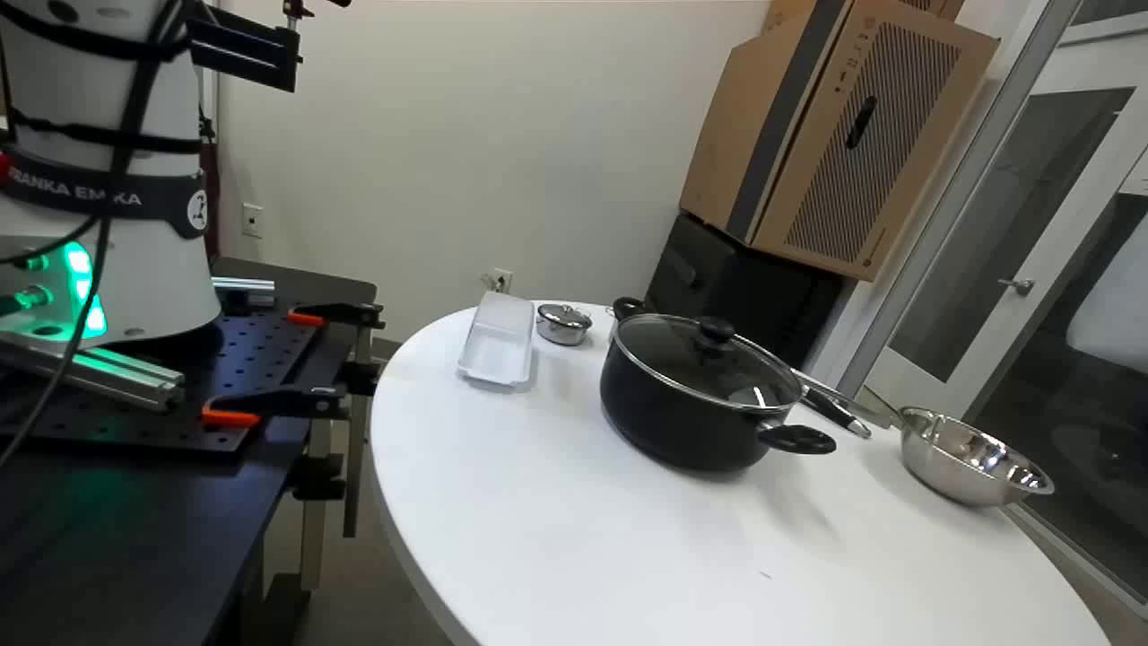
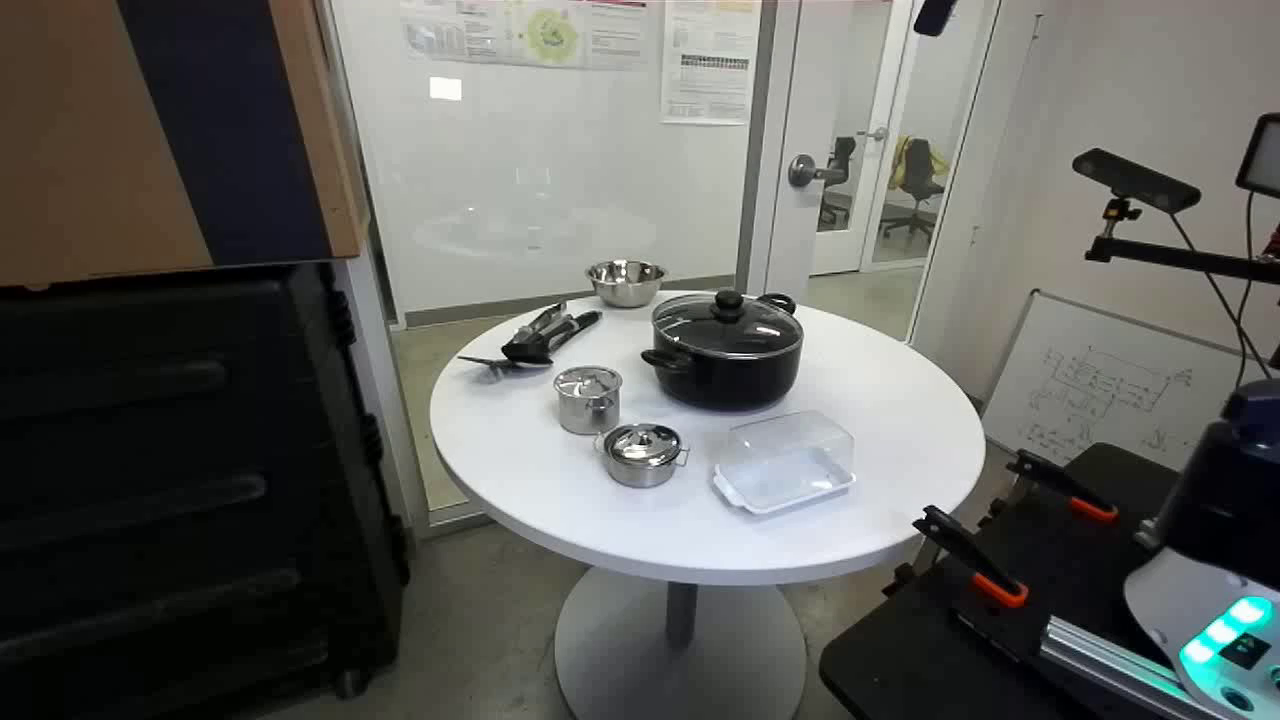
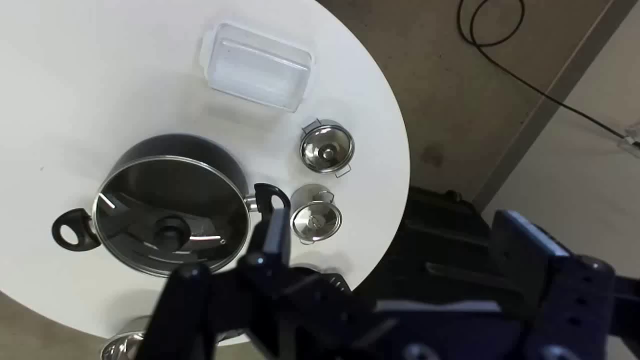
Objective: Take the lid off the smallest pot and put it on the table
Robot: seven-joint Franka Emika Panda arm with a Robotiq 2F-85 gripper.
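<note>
On the table [image 2: 900,420], the black pot [image 1: 682,413] could be struck by a low sideways approach. The hand [image 3: 395,225], spread wide and holding nothing, might, if closed too deep, lift or tip the smallest pot [image 2: 642,475] (presumably the squat one) together with the lid [image 3: 327,146] seated on it; a shallow, off-centre pinch could slip. Surfaces: table smooth, white, round; black pot dark-walled, glass-topped; smallest pot polished metal, cylindrical, wire-handled; lid mirror-bright, domed, small-knobbed.
</note>
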